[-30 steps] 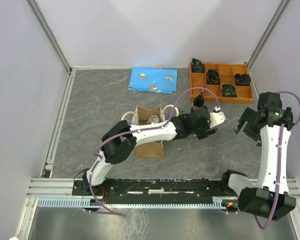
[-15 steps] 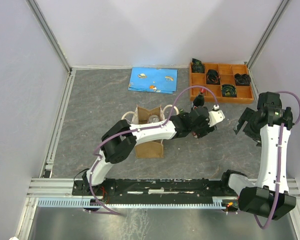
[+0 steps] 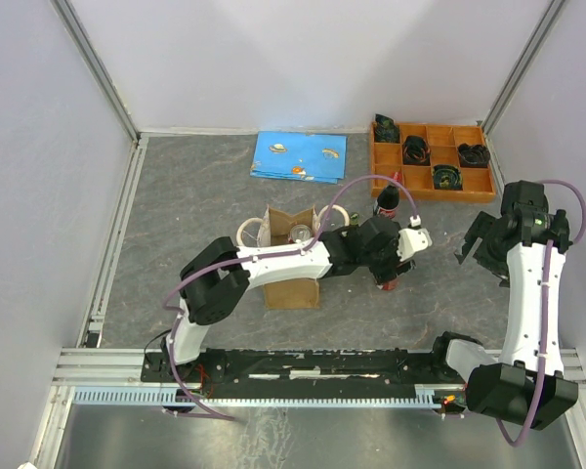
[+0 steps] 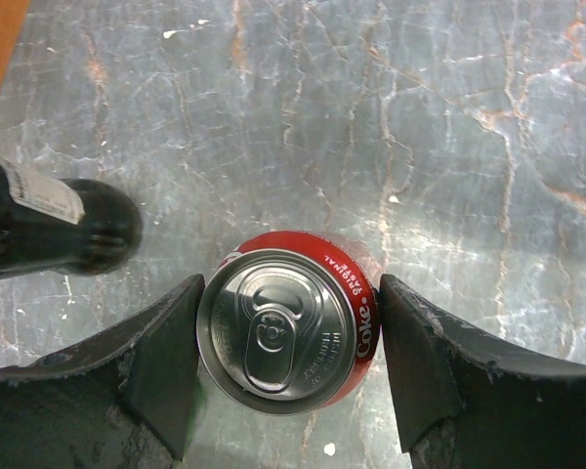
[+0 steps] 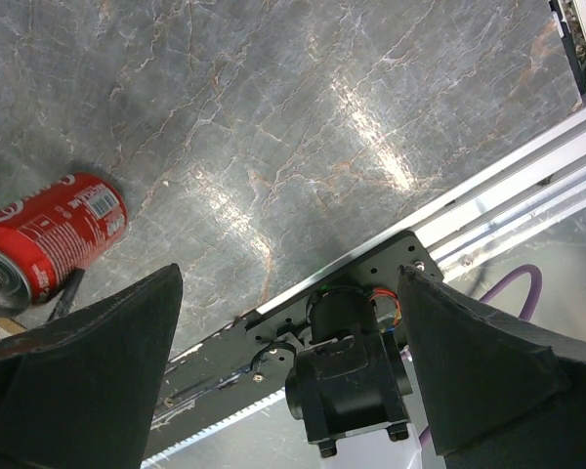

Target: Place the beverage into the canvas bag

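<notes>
A red Coke can [image 4: 291, 332] stands upright on the grey table, seen from above, with its silver top facing the camera. My left gripper [image 4: 289, 363] is closed around it, one black finger [image 4: 166, 362] against each side. In the top view the left gripper [image 3: 389, 277] is to the right of the canvas bag [image 3: 291, 283]. The bag is a beige tote with rope handles, open at the top, with a round silver thing [image 3: 300, 233] inside. The can also shows in the right wrist view [image 5: 54, 239]. My right gripper [image 3: 477, 249] is open and empty, far right.
A dark bottle with a red label [image 3: 386, 200] stands just behind the left gripper; it also shows in the left wrist view [image 4: 49, 230]. An orange compartment tray [image 3: 432, 195] with dark items sits at the back right. A blue book [image 3: 299, 156] lies at the back.
My left gripper has moved toward me, from beside the bottle onto the can. The right arm has not moved.
</notes>
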Controlling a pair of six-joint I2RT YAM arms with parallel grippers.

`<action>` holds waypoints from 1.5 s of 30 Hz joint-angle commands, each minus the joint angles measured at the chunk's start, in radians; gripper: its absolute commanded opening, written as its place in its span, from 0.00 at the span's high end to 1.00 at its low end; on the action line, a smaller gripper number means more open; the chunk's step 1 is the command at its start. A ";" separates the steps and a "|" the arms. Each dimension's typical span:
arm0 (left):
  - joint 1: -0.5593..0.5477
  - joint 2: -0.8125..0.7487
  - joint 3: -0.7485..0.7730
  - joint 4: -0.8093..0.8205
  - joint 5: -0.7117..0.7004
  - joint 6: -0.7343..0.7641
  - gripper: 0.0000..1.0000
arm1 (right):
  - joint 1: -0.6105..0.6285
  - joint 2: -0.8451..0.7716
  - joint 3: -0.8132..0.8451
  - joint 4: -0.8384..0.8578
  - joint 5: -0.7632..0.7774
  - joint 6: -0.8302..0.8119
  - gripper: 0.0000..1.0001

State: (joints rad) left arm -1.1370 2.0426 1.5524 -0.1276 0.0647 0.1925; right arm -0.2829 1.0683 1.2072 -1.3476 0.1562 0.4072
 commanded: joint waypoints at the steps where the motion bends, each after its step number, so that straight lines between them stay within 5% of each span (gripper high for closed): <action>1: -0.040 -0.045 -0.054 -0.083 0.084 -0.014 0.74 | -0.003 -0.011 -0.008 0.023 -0.006 0.013 0.01; 10: -0.097 -0.059 -0.101 -0.135 0.166 0.070 0.35 | -0.002 -0.013 -0.011 0.024 -0.006 0.010 0.01; 17: -0.099 -0.027 -0.056 -0.178 0.212 0.093 0.19 | -0.003 -0.013 -0.012 0.023 -0.007 0.011 0.01; 45: -0.101 -0.021 0.048 -0.187 0.206 0.038 0.12 | -0.003 -0.016 -0.008 0.019 -0.012 0.013 0.01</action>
State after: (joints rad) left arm -1.2312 2.0373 1.5684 -0.3386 0.2657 0.2661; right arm -0.2829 1.0683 1.1954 -1.3460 0.1528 0.4076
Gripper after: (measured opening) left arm 0.889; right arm 0.991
